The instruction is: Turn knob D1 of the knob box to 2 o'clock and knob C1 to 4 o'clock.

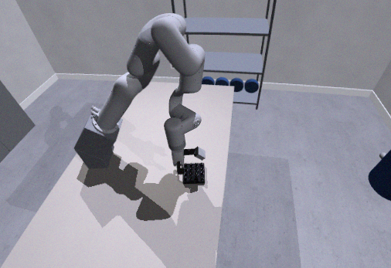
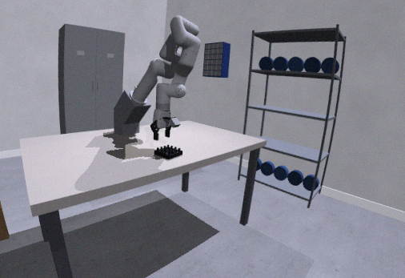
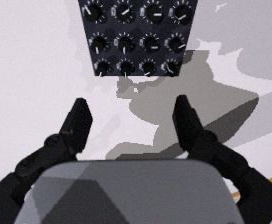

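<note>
Beyond the open fingers, knob box (image 1: 194,174) (image 2: 168,152) (image 3: 137,37).

The knob box (image 1: 194,174) (image 2: 168,152) (image 3: 137,30) has its printed names too small to read.

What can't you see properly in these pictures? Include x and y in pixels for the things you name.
- The names on the knob box (image 1: 194,174) (image 2: 168,152) (image 3: 137,30): too small and blurred in all three views.
- The rest of the knob box, past its last visible row: cut off by the wrist view's top edge.
- The box's feet: too small and dark in the outside view.
- The blue thing (image 1: 382,177) on the right: cut off by the top view's edge.
</note>
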{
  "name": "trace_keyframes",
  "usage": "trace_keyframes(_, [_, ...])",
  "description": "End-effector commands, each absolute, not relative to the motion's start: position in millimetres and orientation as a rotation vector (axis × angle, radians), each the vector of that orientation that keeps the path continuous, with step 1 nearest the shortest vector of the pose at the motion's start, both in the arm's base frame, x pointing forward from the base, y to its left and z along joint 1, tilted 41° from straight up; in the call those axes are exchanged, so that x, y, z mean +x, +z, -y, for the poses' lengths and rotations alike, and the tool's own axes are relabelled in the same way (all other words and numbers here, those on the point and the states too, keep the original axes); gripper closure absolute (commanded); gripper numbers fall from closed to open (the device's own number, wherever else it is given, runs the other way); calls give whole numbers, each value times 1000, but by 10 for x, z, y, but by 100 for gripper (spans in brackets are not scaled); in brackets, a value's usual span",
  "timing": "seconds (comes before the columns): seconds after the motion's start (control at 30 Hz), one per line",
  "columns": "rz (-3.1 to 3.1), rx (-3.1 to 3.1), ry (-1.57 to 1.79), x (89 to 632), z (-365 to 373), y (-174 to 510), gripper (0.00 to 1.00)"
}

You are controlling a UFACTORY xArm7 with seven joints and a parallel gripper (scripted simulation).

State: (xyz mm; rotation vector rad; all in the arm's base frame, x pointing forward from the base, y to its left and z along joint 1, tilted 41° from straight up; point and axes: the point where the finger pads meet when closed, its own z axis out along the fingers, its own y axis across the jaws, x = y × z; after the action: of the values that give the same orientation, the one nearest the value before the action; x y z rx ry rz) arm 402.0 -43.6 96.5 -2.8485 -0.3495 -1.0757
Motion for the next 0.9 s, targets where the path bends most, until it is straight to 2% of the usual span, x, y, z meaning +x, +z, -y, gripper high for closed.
trace_keyframes(0.0, [348,-2849,-1078,4022,441,971,0])
trace_keyframes(0.4, [425,-2853,-1084,4039,436,992,0])
trace_keyframes(0.87, [1132,-2812,-1122,4201,390,1200,0])
